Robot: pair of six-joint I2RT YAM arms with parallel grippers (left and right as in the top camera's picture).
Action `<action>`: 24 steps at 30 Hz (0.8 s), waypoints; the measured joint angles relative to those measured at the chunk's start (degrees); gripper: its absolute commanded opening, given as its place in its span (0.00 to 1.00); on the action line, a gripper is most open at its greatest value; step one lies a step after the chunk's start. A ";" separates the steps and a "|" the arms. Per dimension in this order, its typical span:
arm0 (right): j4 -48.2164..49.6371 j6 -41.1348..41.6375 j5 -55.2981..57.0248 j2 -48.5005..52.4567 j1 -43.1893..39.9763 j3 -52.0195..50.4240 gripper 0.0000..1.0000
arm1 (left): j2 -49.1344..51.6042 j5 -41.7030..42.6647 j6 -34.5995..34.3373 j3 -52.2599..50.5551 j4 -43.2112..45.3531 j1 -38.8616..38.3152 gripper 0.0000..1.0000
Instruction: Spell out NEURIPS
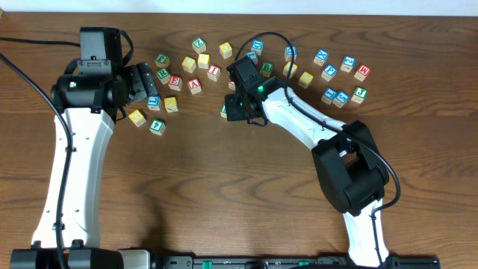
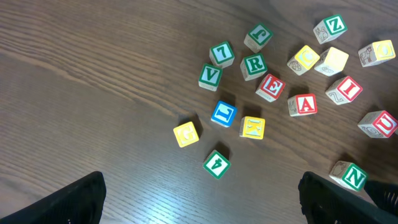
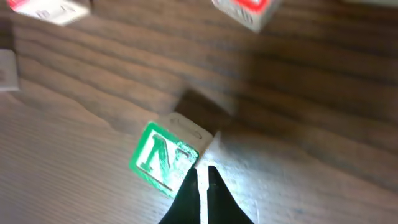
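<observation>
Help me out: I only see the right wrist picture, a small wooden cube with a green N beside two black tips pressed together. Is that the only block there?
Observer: No. The overhead view shows many small wooden letter cubes scattered across the brown wooden table.
Visitor: Is the other arm holding one?
Observer: No. The left gripper is wide open and empty, above the table.
Visitor: Any useful letters near it?
Observer: Yes. The left wrist view shows a wooden cube with a green R next to a wooden cube with a red E.
</observation>
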 measured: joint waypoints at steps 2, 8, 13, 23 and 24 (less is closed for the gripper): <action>0.83 0.00 0.13 0.31 0.00 0.00 0.02 | 0.00 0.00 0.00 0.00 0.02 0.00 0.98; 3.61 0.02 0.17 1.92 0.02 -0.15 0.02 | 0.00 0.00 0.00 0.00 0.02 0.00 0.98; 4.83 0.00 0.17 1.92 0.04 -0.15 0.02 | 0.00 0.00 0.00 0.00 0.02 0.00 0.98; 5.66 -0.61 0.17 1.92 0.02 -0.13 0.04 | 0.00 0.00 0.00 0.00 0.00 0.00 0.98; 5.79 -0.79 0.20 1.92 0.02 0.04 0.05 | 0.00 0.00 0.00 0.00 0.02 0.00 0.98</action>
